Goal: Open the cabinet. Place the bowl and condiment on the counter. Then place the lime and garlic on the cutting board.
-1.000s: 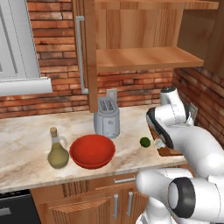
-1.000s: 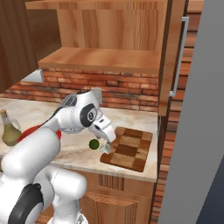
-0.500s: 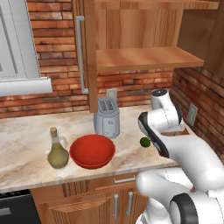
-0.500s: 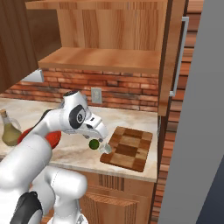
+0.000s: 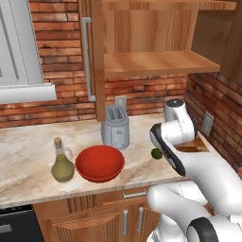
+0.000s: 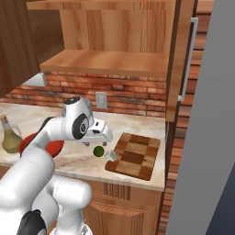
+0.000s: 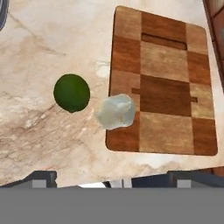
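The lime (image 7: 71,92) lies on the counter (image 7: 39,52) just left of the cutting board (image 7: 164,83). The garlic (image 7: 115,111) rests half over the board's left edge, close beside the lime. My gripper (image 7: 114,178) hovers above them, open, fingertips wide apart with nothing between. From the right base view, the gripper (image 6: 102,139) hangs just above the lime (image 6: 98,151) and garlic (image 6: 110,156). The red bowl (image 5: 100,163) and green condiment bottle (image 5: 62,163) stand on the counter to the left. The cabinet (image 5: 156,64) is open, its shelf bare.
A silver toaster (image 5: 115,126) stands behind the bowl against the brick wall. The open cabinet door (image 5: 94,61) juts out above the toaster. A brick side wall (image 5: 212,108) closes off the counter beyond the board.
My arm has swung left and drawn back from the cutting board's left edge. The lime has stayed where it was.
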You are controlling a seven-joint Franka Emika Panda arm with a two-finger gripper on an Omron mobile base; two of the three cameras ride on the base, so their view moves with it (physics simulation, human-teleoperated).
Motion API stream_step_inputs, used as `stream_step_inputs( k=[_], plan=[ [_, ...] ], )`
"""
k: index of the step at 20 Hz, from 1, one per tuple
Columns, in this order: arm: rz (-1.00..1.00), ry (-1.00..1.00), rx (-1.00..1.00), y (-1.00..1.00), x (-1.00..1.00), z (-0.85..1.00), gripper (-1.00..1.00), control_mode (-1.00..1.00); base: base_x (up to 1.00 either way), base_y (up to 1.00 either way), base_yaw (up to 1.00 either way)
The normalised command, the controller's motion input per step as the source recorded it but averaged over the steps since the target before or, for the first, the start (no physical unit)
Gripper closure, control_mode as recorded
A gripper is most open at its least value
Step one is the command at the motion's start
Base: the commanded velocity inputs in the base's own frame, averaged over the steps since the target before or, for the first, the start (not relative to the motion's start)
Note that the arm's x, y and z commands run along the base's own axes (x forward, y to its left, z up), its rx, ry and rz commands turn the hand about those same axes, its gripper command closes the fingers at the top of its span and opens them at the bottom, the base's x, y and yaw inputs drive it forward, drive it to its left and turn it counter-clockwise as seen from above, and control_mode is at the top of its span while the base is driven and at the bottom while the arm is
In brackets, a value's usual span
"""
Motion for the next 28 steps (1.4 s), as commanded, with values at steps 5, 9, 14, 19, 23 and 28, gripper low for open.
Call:
stream_step_inputs(
  k=[5,9,14,19,23,28],
  plan=[
    [0.33,0.01,0.0,0.2,0.1,-0.03,-1.0,-1.0,0.0,0.0,0.0],
    [0.33,0.08,0.0,0.03,0.05,-0.18,-1.0,-1.0,0.0,0.0,0.0],
    [0.3,0.11,0.0,0.13,0.13,-0.32,-1.0,-1.0,0.0,0.0,0.0],
    [0.21,0.12,0.0,0.24,0.22,-0.05,-1.0,-1.0,0.0,0.0,0.0],
    [0.05,0.1,0.01,0.07,0.15,0.0,-1.0,-1.0,0.0,0.0,0.0],
    [-0.03,0.09,0.02,0.0,0.08,0.0,-1.0,-1.0,0.0,0.0,0.0]
  ],
)
